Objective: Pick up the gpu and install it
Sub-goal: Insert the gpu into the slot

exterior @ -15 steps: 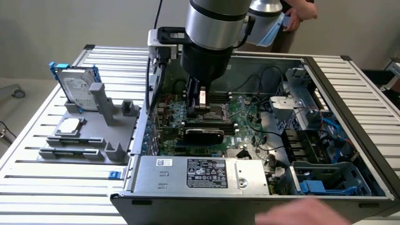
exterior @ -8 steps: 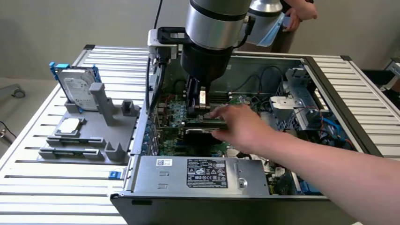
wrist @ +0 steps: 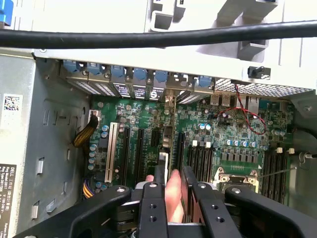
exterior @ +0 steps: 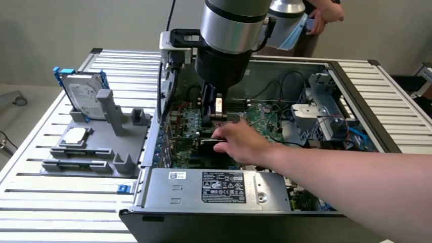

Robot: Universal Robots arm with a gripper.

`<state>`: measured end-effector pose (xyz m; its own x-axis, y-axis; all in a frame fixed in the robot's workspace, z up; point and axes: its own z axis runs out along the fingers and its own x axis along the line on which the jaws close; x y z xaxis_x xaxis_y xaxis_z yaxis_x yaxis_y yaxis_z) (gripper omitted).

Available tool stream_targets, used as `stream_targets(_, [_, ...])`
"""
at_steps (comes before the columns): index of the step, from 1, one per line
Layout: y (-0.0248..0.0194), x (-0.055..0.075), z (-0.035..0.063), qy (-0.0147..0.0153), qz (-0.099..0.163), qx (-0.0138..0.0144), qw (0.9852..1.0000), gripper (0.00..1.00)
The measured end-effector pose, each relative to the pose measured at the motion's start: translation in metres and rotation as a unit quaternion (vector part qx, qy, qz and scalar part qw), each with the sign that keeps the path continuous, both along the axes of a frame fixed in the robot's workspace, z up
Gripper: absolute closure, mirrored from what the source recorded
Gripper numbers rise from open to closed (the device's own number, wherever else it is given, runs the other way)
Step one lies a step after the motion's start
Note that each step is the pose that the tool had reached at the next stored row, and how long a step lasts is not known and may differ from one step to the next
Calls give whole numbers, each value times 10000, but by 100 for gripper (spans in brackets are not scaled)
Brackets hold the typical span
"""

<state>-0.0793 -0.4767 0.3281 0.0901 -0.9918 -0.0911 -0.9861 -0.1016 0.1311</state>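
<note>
gpu (wrist: 167,141) on edge, upright — bracket end rearward

Thick, polished silver-grey cylindrical arm (exterior: 233,20), capped at one joint with a pale blue plastic cover (exterior: 296,31). Narrows below into a matt black wrist collar (exterior: 219,66). Carries a white bracket with a black camera block (exterior: 181,43) at its side, trailing a thick black cable (wrist: 148,37). Ends in a black angular gripper (exterior: 217,117) studded with recessed socket screws.
</note>
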Motion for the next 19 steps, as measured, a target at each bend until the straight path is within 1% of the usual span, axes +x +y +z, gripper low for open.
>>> stream_targets(19, [0,0,0,7,0,0,10000,72])
